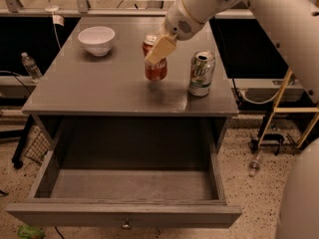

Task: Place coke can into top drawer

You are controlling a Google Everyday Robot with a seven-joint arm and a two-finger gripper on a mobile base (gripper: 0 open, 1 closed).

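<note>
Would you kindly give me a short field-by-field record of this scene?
gripper: shut on the coke can, above the tabletop
coke can: upright, held, not yet stowed
top drawer: pulled open, nothing visible inside
white-and-green can: upright on tabletop, right of coke can
white bowl: tabletop, back left

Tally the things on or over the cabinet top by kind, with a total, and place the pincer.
Cans: 2 (coke can, gripped by the pincer over the middle of the cabinet top; green-white can standing apart)
Bowls: 1 (white bowl)
Total: 3
</note>
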